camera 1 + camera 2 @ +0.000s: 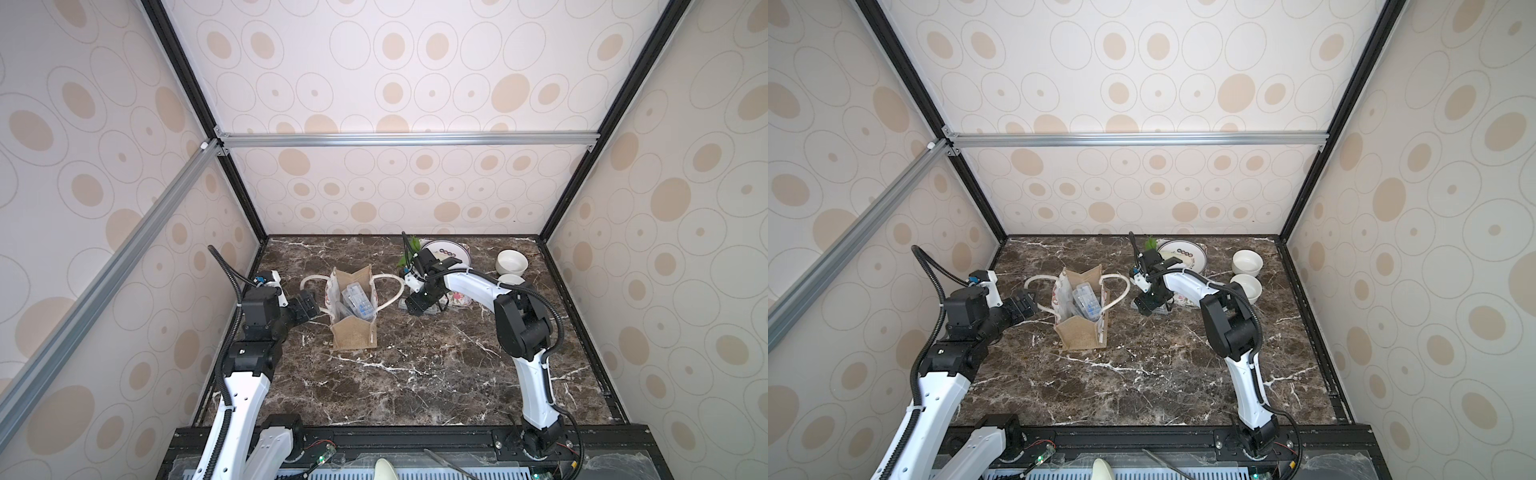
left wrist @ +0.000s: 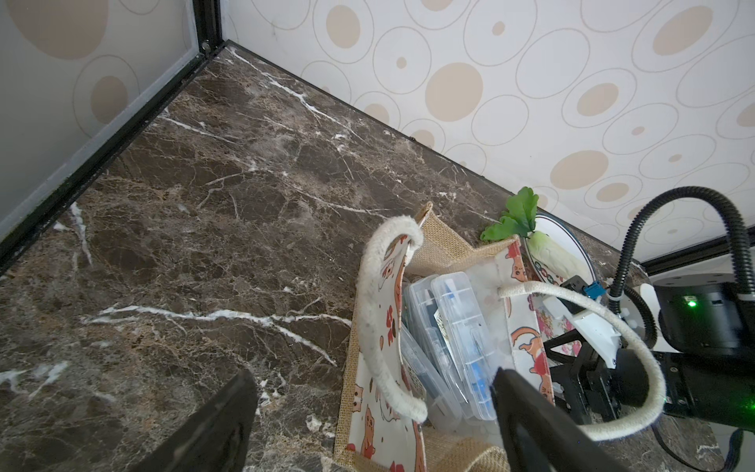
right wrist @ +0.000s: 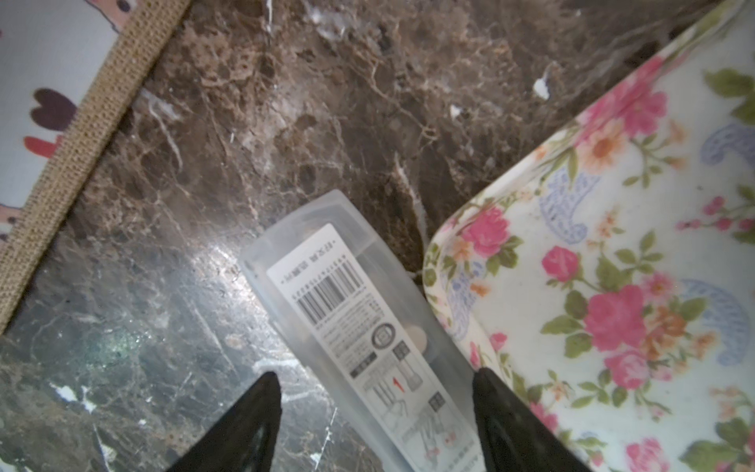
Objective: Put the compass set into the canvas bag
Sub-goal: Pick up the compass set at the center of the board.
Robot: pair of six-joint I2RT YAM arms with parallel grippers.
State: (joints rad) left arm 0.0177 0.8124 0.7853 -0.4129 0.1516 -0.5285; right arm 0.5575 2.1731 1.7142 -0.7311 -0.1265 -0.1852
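Compass set (image 3: 359,318): clear flat case with a barcode label, lying on the marble table (image 1: 415,365) right of centre in both top views, under the right gripper (image 3: 374,376); in the right wrist view its long edge runs just beside the rim of the flowered tray (image 3: 613,245), touching or not I cannot tell; well apart from the canvas bag (image 1: 353,328).

Right gripper unclenched, pointing down, jaws straddling one end of the case; one fingertip (image 3: 265,384) stands clear of the case, the other sits right at its tray-side edge; case flat on the table, not lifted.

Canvas bag upright, left of centre, mouth open; rope handles (image 1: 309,282) flopped outward to either side; clear cases (image 1: 355,301) already inside, leaning.

Left gripper (image 1: 307,305) just left of the bag, jaws spread wide, grasping nothing; in the left wrist view one handle shows between its fingers, not pinched.

Plate (image 1: 451,251) and bowls (image 1: 512,261) at upper right of the table, behind the tray.
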